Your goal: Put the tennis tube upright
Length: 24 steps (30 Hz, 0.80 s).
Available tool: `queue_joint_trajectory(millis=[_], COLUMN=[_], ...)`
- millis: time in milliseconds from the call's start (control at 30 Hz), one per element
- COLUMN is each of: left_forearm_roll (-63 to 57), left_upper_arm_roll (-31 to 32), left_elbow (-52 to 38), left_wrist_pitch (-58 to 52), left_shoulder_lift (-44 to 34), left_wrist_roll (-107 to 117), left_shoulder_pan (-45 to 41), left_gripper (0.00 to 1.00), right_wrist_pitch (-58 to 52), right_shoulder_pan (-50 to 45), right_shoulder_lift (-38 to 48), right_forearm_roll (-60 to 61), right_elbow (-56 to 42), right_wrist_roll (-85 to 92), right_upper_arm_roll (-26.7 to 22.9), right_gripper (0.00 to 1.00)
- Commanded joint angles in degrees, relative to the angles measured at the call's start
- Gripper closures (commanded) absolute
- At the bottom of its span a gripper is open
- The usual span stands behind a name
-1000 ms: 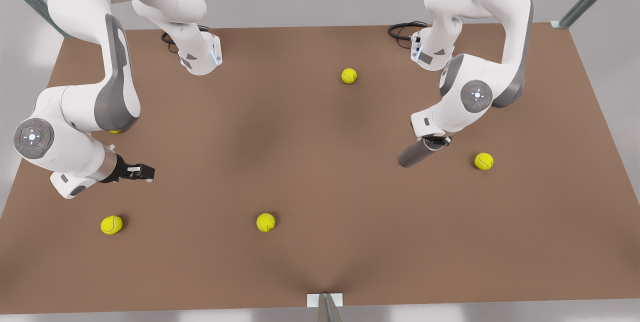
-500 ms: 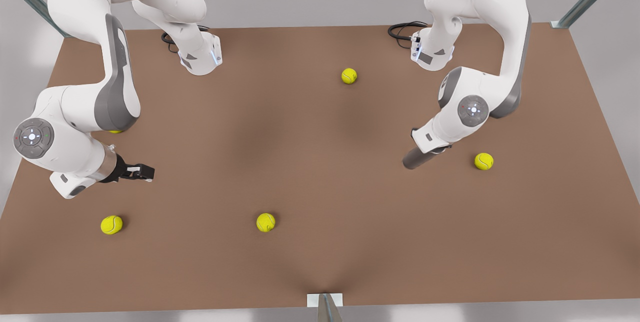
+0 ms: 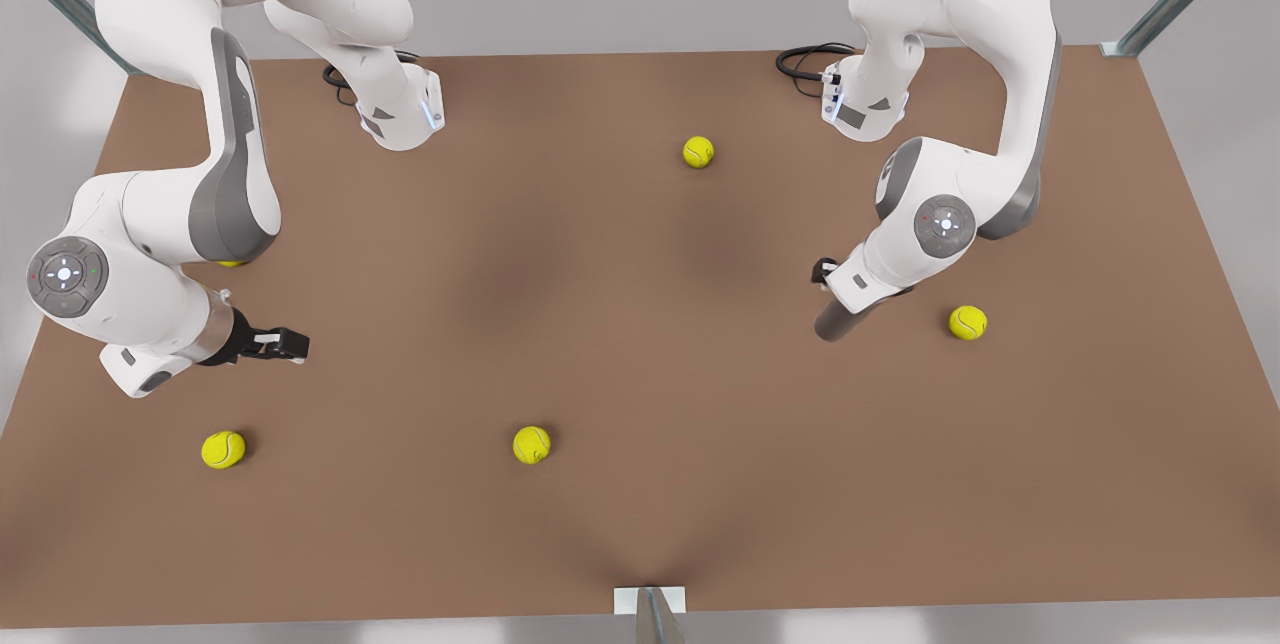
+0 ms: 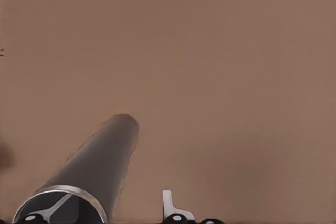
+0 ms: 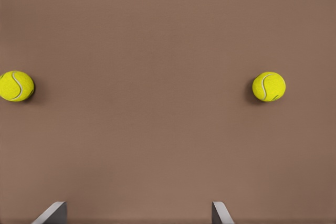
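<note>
Smooth grey cylindrical tennis tube (image 3: 836,320), metallic-rimmed.

Front view, right of centre: the upper end of the slim grey metallic tennis tube (image 3: 833,323) is hidden under the white wrist, but one black finger of the open left gripper (image 3: 862,300) shows beside it.

Left edge: a small yellow-green tennis ball (image 3: 230,263) is mostly covered by the arm's elbow.

Left wrist view: the tube's light rim and one finger (image 4: 168,206) are cut by the bottom edge.

Right wrist view: the right gripper's fingertips (image 5: 219,212) are cropped at the bottom.
</note>
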<state>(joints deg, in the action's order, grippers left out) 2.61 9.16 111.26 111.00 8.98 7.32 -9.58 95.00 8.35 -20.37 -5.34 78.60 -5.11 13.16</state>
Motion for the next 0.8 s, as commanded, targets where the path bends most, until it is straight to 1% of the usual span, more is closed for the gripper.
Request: queue_joint_trajectory(millis=[0,267,300,367,467,500,567,667,733,767], left_forearm_roll=[-0.06,-0.06,-0.06,-0.06,-0.06,-0.06,-0.15,-0.94,-7.61,-8.59], left_upper_arm_roll=[0.07,0.07,0.07,0.07,-0.02,0.07,0.07,-0.20,-0.11,-0.02], left_elbow=[-0.08,-0.25,-0.25,-0.25,-0.25,-0.96,-2.28,-12.90,-20.55,-23.45], left_wrist_pitch=[-0.09,-0.44,-0.53,-1.23,-3.07,-4.48,-6.76,-17.74,-23.64,-25.83], left_shoulder_lift=[-0.10,-0.71,-1.33,-1.86,-4.05,-4.76,-5.90,-6.43,-6.16,-5.90], left_wrist_roll=[5.69,6.22,6.22,6.31,6.31,6.22,5.87,0.34,-5.82,-7.05], left_shoulder_pan=[-0.01,-0.09,-0.01,-0.09,-0.09,-0.09,-0.01,1.31,3.16,4.21], left_gripper=[0.00,0.00,0.00,0.00,0.00,0.00,0.00,0.00,0.00,0.00], right_wrist_pitch=[0.01,-0.08,-1.83,-2.01,-1.31,2.38,2.56,2.74,2.91,2.91], right_shoulder_pan=[0.00,0.00,0.09,-0.97,-0.26,0.35,2.28,2.20,1.93,1.93], right_shoulder_lift=[0.07,0.25,0.25,0.42,0.07,-0.11,-0.46,-1.69,-1.69,-1.69], right_forearm_roll=[0.06,-0.20,-0.29,-0.20,-0.29,-0.46,-0.55,-1.69,-1.78,-1.78], right_elbow=[-0.03,-0.03,-0.03,-0.12,-3.72,-3.63,-3.63,-3.63,-3.63,-3.63], right_wrist_roll=[0.01,0.01,0.10,-0.08,0.01,0.01,0.01,0.10,-0.08,-0.08], right_upper_arm_roll=[0.02,0.02,0.02,0.28,0.02,-0.16,-0.16,-0.16,-0.16,-0.16], right_gripper=[0.00,0.00,0.00,0.00,0.00,0.00,0.00,0.00,0.00,0.00])
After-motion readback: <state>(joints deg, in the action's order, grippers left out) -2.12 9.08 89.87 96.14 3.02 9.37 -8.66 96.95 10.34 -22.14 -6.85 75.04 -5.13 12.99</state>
